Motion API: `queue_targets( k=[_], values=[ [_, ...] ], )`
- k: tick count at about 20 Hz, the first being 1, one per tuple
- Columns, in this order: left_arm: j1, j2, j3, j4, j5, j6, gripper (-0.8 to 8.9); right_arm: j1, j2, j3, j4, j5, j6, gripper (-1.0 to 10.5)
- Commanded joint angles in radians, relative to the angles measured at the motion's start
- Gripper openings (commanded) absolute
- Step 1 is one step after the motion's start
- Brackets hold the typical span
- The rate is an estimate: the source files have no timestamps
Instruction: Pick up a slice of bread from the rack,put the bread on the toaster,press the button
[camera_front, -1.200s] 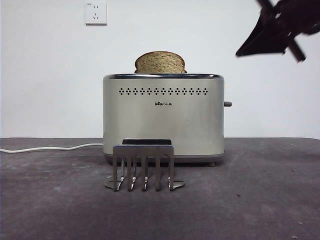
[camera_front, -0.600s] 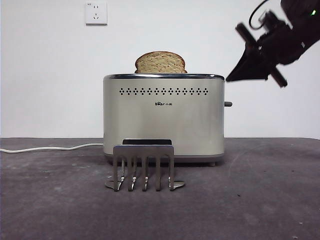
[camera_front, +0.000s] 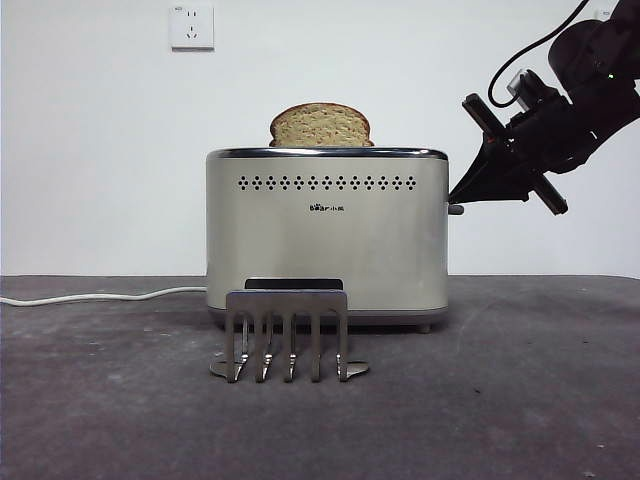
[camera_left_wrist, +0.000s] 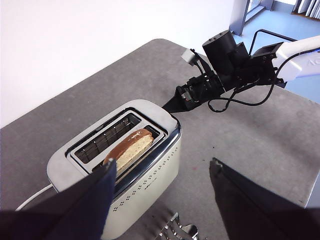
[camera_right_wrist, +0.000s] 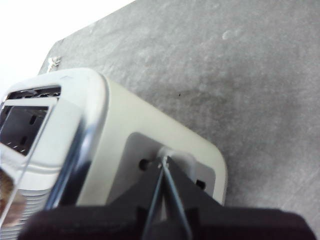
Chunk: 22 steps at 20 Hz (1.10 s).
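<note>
The cream toaster (camera_front: 325, 240) stands mid-table with the slice of bread (camera_front: 320, 125) upright in a slot, its domed top above the chrome rim. The silver rack (camera_front: 287, 335) stands in front of it with nothing on it. My right gripper (camera_front: 458, 197) is shut, and its tip sits just above the small dark button (camera_front: 457, 209) on the toaster's right end. In the right wrist view the shut tips (camera_right_wrist: 164, 162) meet at the lever slot of that end face (camera_right_wrist: 150, 135). My left gripper (camera_left_wrist: 163, 162) is open and empty, high above the toaster (camera_left_wrist: 145, 175) and the bread (camera_left_wrist: 131, 146).
A white cord (camera_front: 100, 296) runs left from the toaster along the table. A wall socket (camera_front: 191, 26) is high on the back wall. A black tray handle (camera_front: 293, 284) shows behind the rack. The table's edge (camera_left_wrist: 312, 187) lies beyond the right arm.
My right gripper has come down and left from the top right corner to the toaster's right end, at the height of the button. Bread, toaster and rack have not moved.
</note>
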Motion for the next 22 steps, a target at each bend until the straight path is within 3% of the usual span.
queue_targets(
  k=[1,10,22],
  values=[
    [-0.004,-0.001,-0.01,0.002,0.0,-0.011,3.19,0.002,0.046,-0.006,-0.006,0.005,-0.011,-0.1],
    [-0.005,-0.001,-0.01,-0.007,0.0,-0.014,3.19,0.002,0.082,-0.006,-0.063,0.05,-0.093,-0.1],
    [-0.005,-0.001,-0.01,-0.021,-0.001,-0.014,3.19,0.001,0.131,-0.006,-0.097,0.052,-0.103,-0.1]
  ],
)
